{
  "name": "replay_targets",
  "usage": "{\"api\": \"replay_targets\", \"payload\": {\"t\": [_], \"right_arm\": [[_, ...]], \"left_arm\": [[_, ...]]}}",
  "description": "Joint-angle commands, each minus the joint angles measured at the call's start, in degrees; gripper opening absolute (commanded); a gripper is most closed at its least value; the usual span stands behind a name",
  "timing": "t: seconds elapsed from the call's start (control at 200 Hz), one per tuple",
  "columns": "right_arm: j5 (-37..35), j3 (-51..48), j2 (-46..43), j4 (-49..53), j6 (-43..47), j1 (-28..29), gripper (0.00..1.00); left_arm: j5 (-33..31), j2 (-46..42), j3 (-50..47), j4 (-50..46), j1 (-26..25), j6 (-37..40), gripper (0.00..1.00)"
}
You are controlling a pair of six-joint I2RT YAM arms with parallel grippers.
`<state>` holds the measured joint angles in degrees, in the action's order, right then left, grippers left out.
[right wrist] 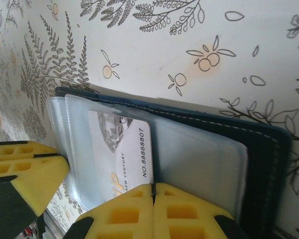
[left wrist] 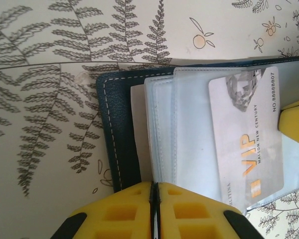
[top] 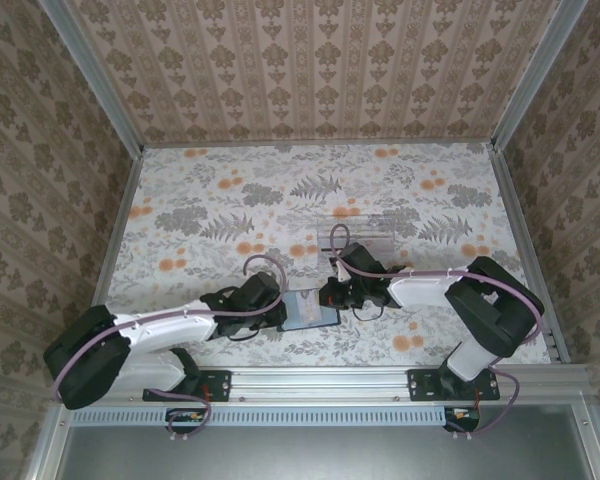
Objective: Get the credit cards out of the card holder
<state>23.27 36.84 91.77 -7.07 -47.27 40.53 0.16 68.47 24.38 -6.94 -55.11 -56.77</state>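
Open floral tabletop (top: 230, 190); left jaws tight on card holder (left wrist: 117, 124) edge, right jaws on credit card (left wrist: 244, 134).

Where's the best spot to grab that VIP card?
I'd pinch the VIP card by the end opposite its diamond print, coming in low from the loose side of the clear sleeves: it lies flat inside one, in the open wallet.

Bright even light, soft shadows (close-ups sharp)
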Motion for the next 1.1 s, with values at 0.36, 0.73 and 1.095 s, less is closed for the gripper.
{"api": "replay_targets", "payload": {"t": [0.36,0.73,1.095], "right_arm": [[1.3,-0.9,-0.4,1.3,0.9,0.0,0.0],[1.4,-1.2,-0.2,1.0,0.9,0.1,0.11],[2.4,-1.3,0.4,0.5,1.1,0.3,0.17]], "left_arm": [[-2.2,0.0,6.7,-6.2,-1.6,3.3,0.18],[1.6,9.2,8.6,1.4,-2.5,4.0,0.14],[2.0,12.3,7.9,2.1,-2.6,3.0,0.11]]}}
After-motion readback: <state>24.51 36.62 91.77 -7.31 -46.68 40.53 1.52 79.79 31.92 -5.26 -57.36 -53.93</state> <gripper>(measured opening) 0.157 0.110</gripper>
